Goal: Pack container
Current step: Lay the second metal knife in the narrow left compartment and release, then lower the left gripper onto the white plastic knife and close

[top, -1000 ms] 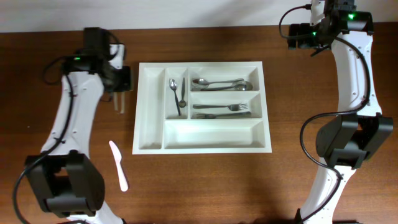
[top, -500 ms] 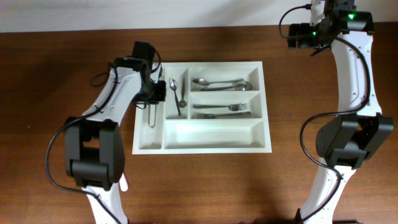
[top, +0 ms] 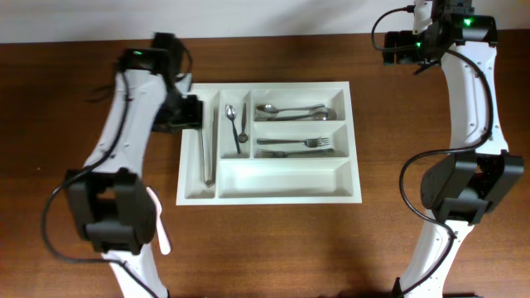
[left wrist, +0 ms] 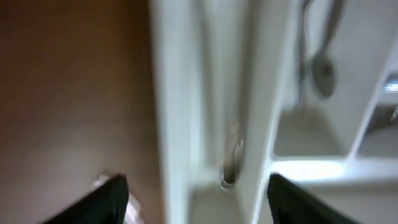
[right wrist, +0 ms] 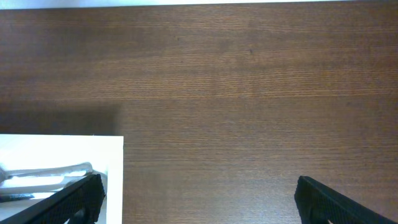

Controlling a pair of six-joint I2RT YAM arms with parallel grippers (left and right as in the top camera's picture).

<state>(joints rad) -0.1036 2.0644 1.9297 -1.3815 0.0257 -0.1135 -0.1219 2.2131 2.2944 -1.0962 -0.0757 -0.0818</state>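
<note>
The white container (top: 199, 192) lies mid-table. Metal tongs rest free in its leftmost narrow compartment. The narrow compartment beside it holds small spoons (top: 236, 124). Larger spoons (top: 294, 110) fill the top wide compartment and forks (top: 296, 146) the middle one, while the bottom wide one holds nothing. My left gripper (top: 189, 112) hovers at the container's upper left edge, open and holding nothing. In the blurred left wrist view the left gripper (left wrist: 196, 190) straddles the container wall (left wrist: 177, 124) above the tongs' end (left wrist: 229, 168). My right gripper (right wrist: 196, 186) is open over bare wood by the container's corner (right wrist: 74, 149).
A white plastic knife (top: 165, 240) lies on the table left of the container, partly behind my left arm. The right arm (top: 468, 99) rises along the right side. A pale wall borders the table's far edge.
My left gripper carried the metal tongs from the table into the leftmost compartment, opened and let them go. It has since pulled back to the upper left. The right arm has not moved.
</note>
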